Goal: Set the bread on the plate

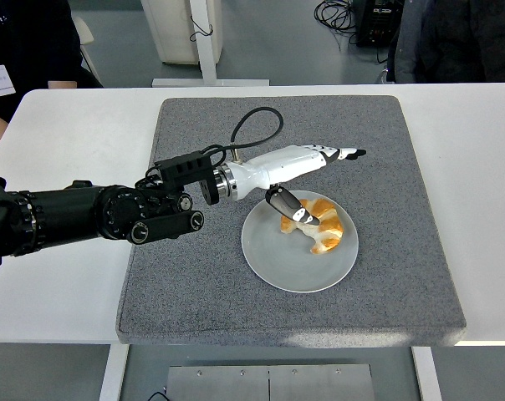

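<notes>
bread rests on plate, hand spread above it

from the left, the left hand (307,175) reaches over the grey mat (194,292), fingers (340,154) spread wide, holding nothing. the bread (321,223) lies on the plate (273,259), thumb just beside it. room to pull out leftward looks open.

Bread (321,224) on the plate (278,267) (right half), plate on the mat (194,276), mat on the table (60,276).
</notes>
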`<state>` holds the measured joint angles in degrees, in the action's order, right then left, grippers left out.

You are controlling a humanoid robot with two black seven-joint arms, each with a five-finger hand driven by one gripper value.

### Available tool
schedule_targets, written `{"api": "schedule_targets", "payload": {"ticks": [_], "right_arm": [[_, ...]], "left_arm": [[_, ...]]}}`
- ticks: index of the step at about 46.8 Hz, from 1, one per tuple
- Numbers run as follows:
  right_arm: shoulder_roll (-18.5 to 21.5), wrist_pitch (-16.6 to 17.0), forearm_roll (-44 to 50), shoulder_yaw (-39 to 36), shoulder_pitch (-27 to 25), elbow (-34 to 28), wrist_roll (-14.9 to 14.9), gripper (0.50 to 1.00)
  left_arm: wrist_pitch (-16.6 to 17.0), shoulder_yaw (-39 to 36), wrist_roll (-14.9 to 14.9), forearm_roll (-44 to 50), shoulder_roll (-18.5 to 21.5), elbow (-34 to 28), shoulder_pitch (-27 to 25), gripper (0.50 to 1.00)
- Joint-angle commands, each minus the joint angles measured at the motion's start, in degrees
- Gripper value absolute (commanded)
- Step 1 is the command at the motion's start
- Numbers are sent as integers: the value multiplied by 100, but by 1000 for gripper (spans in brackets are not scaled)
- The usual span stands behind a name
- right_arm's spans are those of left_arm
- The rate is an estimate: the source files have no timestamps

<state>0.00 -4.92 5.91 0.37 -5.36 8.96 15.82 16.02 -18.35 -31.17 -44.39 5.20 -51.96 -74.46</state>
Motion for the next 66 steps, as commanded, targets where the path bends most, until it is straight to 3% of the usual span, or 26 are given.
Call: {"api": "schedule_targets", "payload": {"ticks": [1, 11, 35, 47, 54, 66], "right_arm": [[0, 0, 7, -2, 0, 9, 0, 1000], [0, 0, 7, -2, 9, 9, 0, 1000], [0, 0, 7, -10, 18, 9, 0, 1000], [0, 0, -2, -10, 18, 0, 0, 1000], [0, 0, 7, -10, 18, 0, 0, 1000], [0, 0, -2, -10, 18, 9, 0, 1000]], "left_arm": [[-353, 217, 23, 307, 121, 2, -148, 975], [-1277, 902, 181, 1406, 517, 63, -710, 975], [-1321, 1939, 252, 4008, 385, 898, -614, 974], [-1479, 4092, 981, 4132, 376, 1127, 176, 974], [-1708, 4612, 999, 4131, 376, 1127, 581, 974], [-1734, 4901, 885, 4149, 376, 1127, 1091, 974]]}}
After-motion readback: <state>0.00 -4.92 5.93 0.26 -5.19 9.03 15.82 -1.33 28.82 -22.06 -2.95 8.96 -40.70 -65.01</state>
